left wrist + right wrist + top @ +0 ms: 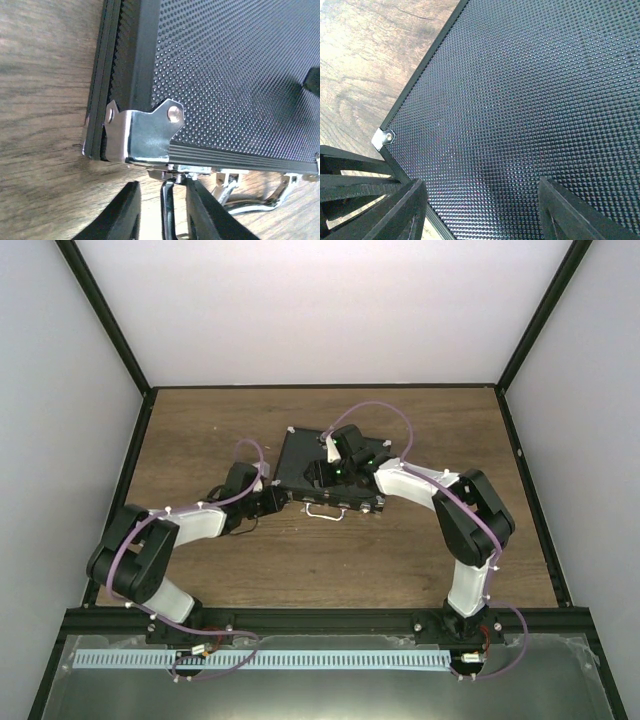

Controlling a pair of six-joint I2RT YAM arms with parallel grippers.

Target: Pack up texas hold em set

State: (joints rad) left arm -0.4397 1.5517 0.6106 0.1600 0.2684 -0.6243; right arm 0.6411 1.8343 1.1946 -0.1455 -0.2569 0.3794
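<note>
The black hinged case (300, 462) lies shut on the wooden table, its silver carry handle (325, 511) facing the arms. Chips, cards and discs are hidden. My left gripper (274, 499) is at the case's front left corner. In the left wrist view, the left gripper (162, 202) is open around a chrome latch flap (170, 215), which hangs below the silver corner (145, 135) close to the right finger. My right gripper (322, 474) hovers over the dimpled lid (520, 100). In the right wrist view, the right gripper (482, 200) is open wide and empty.
Brown wooden table (200, 430) with white walls and black frame posts on three sides. The metal rail with the arm bases (320, 625) runs along the near edge. The case's handle (260, 202) and a second latch show to the right of my left fingers.
</note>
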